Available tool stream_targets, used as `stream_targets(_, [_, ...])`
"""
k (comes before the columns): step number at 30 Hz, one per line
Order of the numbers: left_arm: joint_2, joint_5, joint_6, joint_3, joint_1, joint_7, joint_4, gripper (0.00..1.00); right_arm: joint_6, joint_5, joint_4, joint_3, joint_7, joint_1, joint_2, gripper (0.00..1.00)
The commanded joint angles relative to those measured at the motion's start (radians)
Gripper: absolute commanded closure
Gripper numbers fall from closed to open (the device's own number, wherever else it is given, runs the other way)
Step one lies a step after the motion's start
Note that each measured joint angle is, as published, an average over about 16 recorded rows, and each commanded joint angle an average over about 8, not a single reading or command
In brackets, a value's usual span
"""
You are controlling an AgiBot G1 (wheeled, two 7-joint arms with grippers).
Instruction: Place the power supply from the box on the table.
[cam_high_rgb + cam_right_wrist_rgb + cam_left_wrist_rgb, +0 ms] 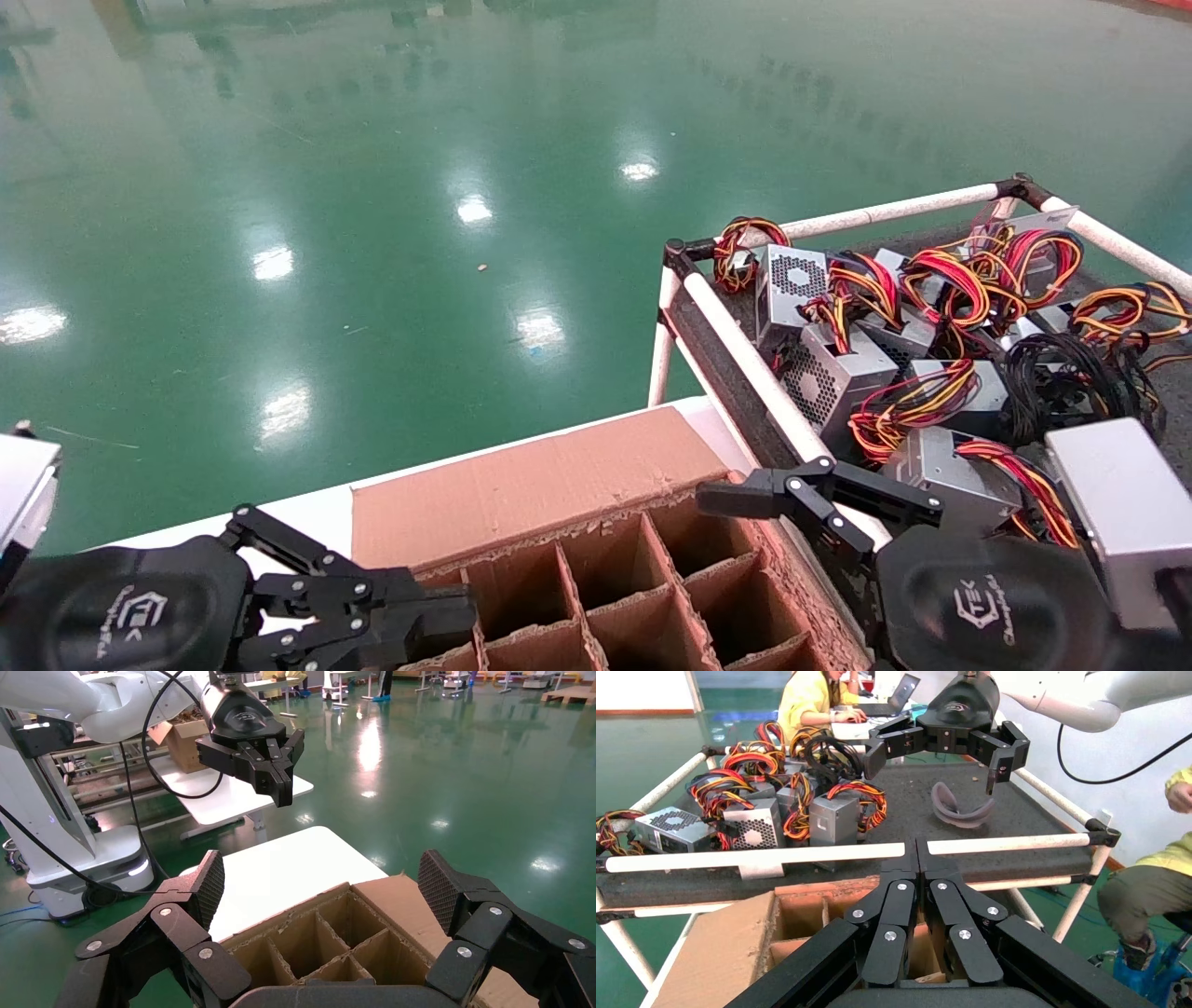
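Observation:
The brown box [531,485] with divider cells sits at the front; the cells that show [330,938] hold no power supply. Several grey power supplies [838,368] with red, yellow and black wire loops lie on the dark felt table [740,396] to the right, also seen from the left wrist [831,818]. My right gripper [819,494] hangs open and empty over the box's right edge, beside the table's white rail. In its own view, the right gripper [323,881] frames the open cells. My left gripper [466,610] is shut, empty, at the box's near left corner.
The box stands on a white tabletop [298,513]. White pipe rails [772,857] edge the felt table. A curved purple-grey band [958,808] lies on bare felt [1032,811]. Units with black cables [1071,377] sit among the others. People sit beyond the table [807,699]. Green floor surrounds everything.

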State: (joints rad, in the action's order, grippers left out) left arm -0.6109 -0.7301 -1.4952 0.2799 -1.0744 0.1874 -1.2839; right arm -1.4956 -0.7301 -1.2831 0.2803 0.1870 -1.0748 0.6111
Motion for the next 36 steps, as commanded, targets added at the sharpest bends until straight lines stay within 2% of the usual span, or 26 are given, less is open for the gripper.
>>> stream_targets(1, [0.000, 0.000, 0.000, 0.000, 0.000, 0.000, 0.000, 0.75, 0.000, 0.000, 0.000, 0.000, 0.000, 0.000, 0.000, 0.00])
stream_targets(6, [0.000, 0.000, 0.000, 0.000, 0.000, 0.000, 0.000, 0.12, 0.000, 0.000, 0.000, 0.000, 0.000, 0.000, 0.000, 0.00])
stream_targets(8, [0.000, 0.000, 0.000, 0.000, 0.000, 0.000, 0.000, 0.00, -0.001, -0.005, 0.000, 0.003, -0.001, 0.002, 0.000, 0.00])
stream_targets(15, [0.000, 0.000, 0.000, 0.001, 0.000, 0.000, 0.001, 0.00, 0.012, -0.099, 0.010, 0.047, 0.011, 0.007, -0.004, 0.00])
stream_targets(23, [0.000, 0.001, 0.000, 0.001, -0.001, -0.001, 0.001, 0.00, 0.032, -0.234, 0.002, 0.129, 0.121, -0.032, 0.016, 0.00])
stream_targets(32, [0.000, 0.001, 0.000, 0.002, -0.001, -0.001, 0.001, 0.00, 0.008, -0.344, 0.006, 0.203, 0.160, -0.102, 0.086, 0.00])
stream_targets(36, [0.001, 0.001, 0.000, 0.002, -0.001, -0.001, 0.001, 0.00, -0.025, -0.421, 0.015, 0.257, 0.233, -0.149, 0.108, 0.00])
